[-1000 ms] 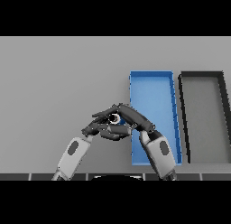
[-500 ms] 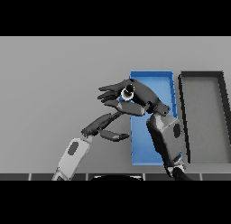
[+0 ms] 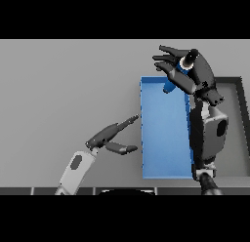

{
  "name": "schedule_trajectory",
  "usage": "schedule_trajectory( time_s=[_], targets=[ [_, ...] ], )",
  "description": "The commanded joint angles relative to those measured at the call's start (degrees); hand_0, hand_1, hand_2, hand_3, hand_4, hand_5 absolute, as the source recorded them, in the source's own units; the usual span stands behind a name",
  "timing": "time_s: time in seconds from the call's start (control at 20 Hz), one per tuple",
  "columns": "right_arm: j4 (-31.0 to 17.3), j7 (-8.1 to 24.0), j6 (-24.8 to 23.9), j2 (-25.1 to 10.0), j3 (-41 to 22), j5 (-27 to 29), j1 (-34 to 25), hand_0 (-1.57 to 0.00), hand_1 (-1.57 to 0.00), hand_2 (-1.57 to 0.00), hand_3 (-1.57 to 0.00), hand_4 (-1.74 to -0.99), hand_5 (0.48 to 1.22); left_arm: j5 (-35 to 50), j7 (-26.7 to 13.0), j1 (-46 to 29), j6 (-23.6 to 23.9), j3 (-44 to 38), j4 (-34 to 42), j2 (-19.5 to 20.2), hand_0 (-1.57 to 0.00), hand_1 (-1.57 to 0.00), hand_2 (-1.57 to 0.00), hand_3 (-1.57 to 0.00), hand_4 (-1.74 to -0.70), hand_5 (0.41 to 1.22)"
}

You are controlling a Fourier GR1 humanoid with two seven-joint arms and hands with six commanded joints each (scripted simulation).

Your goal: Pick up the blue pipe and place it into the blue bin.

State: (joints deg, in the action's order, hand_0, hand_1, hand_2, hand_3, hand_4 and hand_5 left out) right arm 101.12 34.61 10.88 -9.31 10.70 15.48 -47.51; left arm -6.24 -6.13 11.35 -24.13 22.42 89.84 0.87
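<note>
Pipe (image 3: 172, 83) clasped in right hand (image 3: 193, 72) over blue bin's (image 3: 163, 138) far edge — left hand (image 3: 110, 136) released.

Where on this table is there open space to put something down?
Bare grey table stretches left of the blue bin, beyond the left robot hand. The bin's floor is free too. It is crowded at the bin's far end, where the right robot hand holds the blue pipe.
</note>
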Motion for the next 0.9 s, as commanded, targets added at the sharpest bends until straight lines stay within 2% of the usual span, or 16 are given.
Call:
schedule_trajectory(
  time_s=[0.0, 0.15, 0.3, 0.35, 0.5, 0.65, 0.75, 0.85],
  targets=[
    [-0.49, 0.33, -0.03, -0.66, 0.78, -0.70, 1.21, -1.57, -1.57, -1.57, -1.57, -1.499, 1.221, -0.10, -0.55, 0.57, 0.22, -0.35, -0.31, 0.04, 0.00, 0.00, 0.00, 0.00, -0.95, 0.474],
    [-1.26, 0.33, 0.27, -2.12, 1.65, -2.66, 6.26, -1.57, -1.57, -1.57, -1.57, -1.499, 1.221, 0.15, -0.28, 0.94, 0.32, -0.72, 0.03, 0.27, 0.00, 0.00, 0.00, 0.00, -0.94, 0.467],
    [-2.21, 0.33, -1.77, -2.92, -0.19, -4.87, 12.33, -1.57, -1.57, -1.57, -1.57, -1.499, 1.221, -0.15, 0.85, 1.01, 0.27, -1.04, -0.73, 0.81, 0.00, 0.00, 0.00, 0.00, -0.94, 0.462],
    [-2.88, 0.33, -2.94, -4.44, -0.95, -5.03, 14.14, -1.57, -1.57, -1.57, -1.57, -1.500, 1.221, -0.67, 0.66, 1.20, 0.62, -0.90, -1.31, 0.55, 0.00, 0.00, 0.00, 0.00, -0.94, 0.460],
    [-3.27, 0.33, -7.33, -6.93, -4.46, -4.71, 20.71, -1.57, -1.57, -1.57, -1.57, -1.500, 1.221, -1.50, 2.48, 1.23, 1.16, -0.82, -1.39, 0.85, 0.00, 0.00, 0.00, 0.00, -0.93, 0.462],
    [-4.67, 0.33, -14.41, -10.43, -9.50, -3.31, 26.01, -1.57, -1.57, -1.57, -1.57, -1.500, 1.221, -1.63, 2.54, 1.78, 1.60, -1.27, -1.57, 0.95, 0.00, 0.00, 0.00, 0.00, -0.93, 0.465],
    [-5.56, 0.33, -18.63, -13.97, -12.59, -0.59, 28.56, -1.57, -1.57, -1.57, -1.57, -1.499, 1.221, -1.94, 3.52, 1.03, 1.63, -1.01, -1.26, 1.39, 0.00, 0.00, 0.00, 0.00, -0.93, 0.467],
    [-7.15, 0.33, -23.85, -17.43, -17.42, 4.93, 30.00, -1.57, -1.57, -1.57, -1.57, -1.498, 1.221, -2.30, 3.49, 0.93, 1.77, -0.84, -1.63, 1.32, 0.00, 0.00, 0.00, 0.00, -0.92, 0.474]
  ],
)
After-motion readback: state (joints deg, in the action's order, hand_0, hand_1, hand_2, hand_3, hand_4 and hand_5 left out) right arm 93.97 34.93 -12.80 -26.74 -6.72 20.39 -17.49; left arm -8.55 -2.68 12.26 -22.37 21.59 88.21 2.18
